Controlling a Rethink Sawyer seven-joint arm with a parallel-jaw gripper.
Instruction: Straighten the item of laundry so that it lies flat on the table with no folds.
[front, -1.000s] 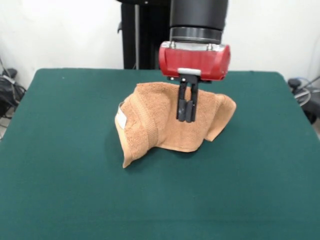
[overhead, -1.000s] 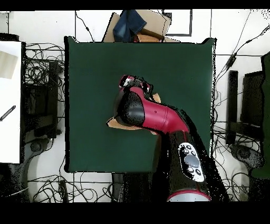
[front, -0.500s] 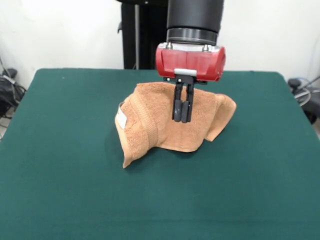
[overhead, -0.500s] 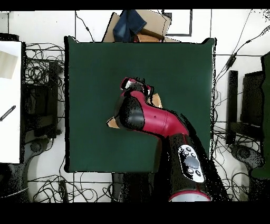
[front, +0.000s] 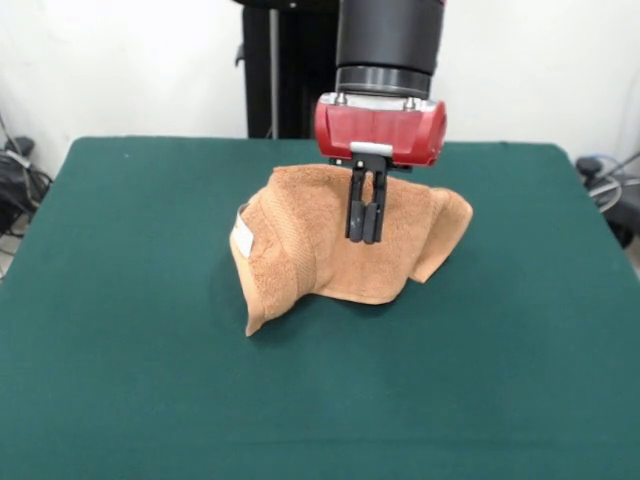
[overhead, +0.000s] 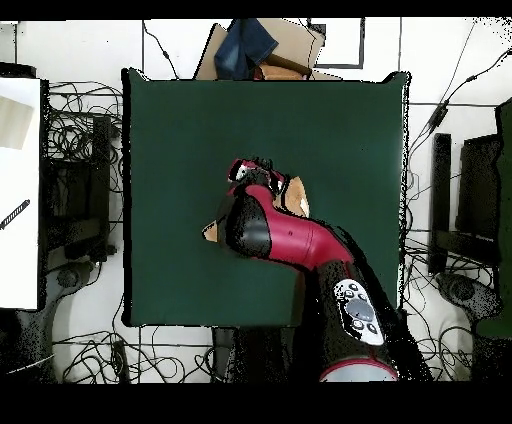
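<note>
Claw (front: 365, 238) tilted, fingers together

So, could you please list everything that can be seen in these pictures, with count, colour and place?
towel: one, orange-tan, crumpled and folded near the table's middle, raised in a hump; white label on its left side in the front view.
table: one, dark green top, fills most of the front view.
cardboard box: one, brown, with something dark blue on it, beyond the table's top edge in the overhead view.
cables: many, black, on the floor around the table.
arm: one, red and black, reaching over the towel.
tool: one, black fingers close together under a red housing, in front of the towel's hump.
</note>
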